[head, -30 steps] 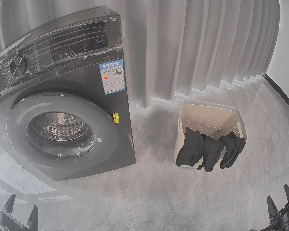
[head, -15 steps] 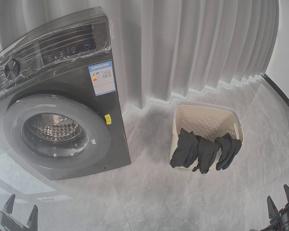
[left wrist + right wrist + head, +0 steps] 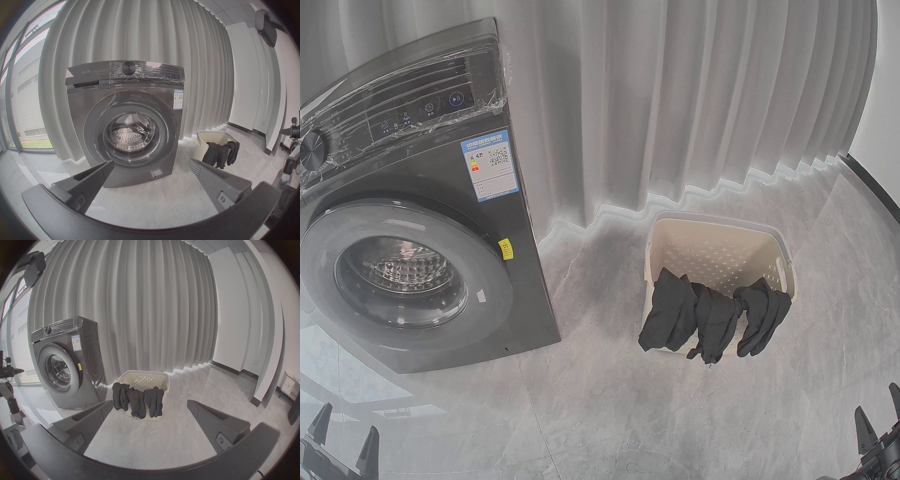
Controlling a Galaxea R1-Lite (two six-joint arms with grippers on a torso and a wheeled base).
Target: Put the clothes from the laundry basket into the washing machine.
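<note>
Approach phase. Left claw [image 3: 151, 162] wide open and empty, right claw [image 3: 149, 402] the same, both low and well short of target. Dark clothes [image 3: 712, 312] draped over near rim of basket [image 3: 712, 215], on floor [image 3: 612, 406] right of washer [image 3: 425, 187], by curtain [image 3: 675, 94].

Square up on basket, pinch the bunched middle fold above the rim, lift clear before swinging left. Door looks shut, so check first.

Versus 1 s ago: washer and basket slid left together in head view, so camera move, not objects.
</note>
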